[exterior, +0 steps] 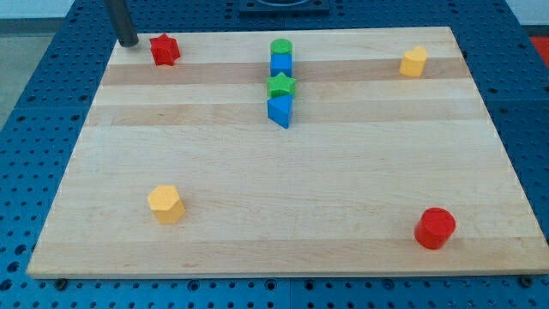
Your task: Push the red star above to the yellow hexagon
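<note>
The red star (164, 49) lies near the board's top left corner. The yellow hexagon (165, 203) lies at the lower left, far below the star. My tip (128, 41) stands at the top left edge of the board, just to the left of the red star, with a small gap between them.
A column at top centre holds a green cylinder (281, 47), a blue cube (281, 64), a green star (280, 85) and a blue triangular block (280, 111). A second yellow block (413, 62) lies at the top right. A red cylinder (435, 227) lies at the bottom right.
</note>
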Tool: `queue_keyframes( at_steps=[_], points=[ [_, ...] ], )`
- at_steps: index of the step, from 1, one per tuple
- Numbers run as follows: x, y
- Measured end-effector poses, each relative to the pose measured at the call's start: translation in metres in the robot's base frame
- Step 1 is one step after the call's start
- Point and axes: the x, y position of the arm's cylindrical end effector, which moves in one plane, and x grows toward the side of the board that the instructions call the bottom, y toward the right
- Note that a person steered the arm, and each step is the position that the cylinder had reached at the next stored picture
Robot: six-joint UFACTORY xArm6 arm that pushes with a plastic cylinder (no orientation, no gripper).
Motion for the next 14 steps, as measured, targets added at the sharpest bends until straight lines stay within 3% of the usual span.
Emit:
queue_keyframes(
  at_steps=[1, 4, 6, 7, 9, 11, 12, 13, 14],
  points=[
    [-0.001, 0.001],
    [-0.001, 0.085],
    [-0.001, 0.084],
    [0.003, 0.053],
    [0.029, 0.039],
    [0.056, 0.070],
    [0.120, 0.075],
    [0.137, 0.075],
    [0.122, 0.074]
  ],
)
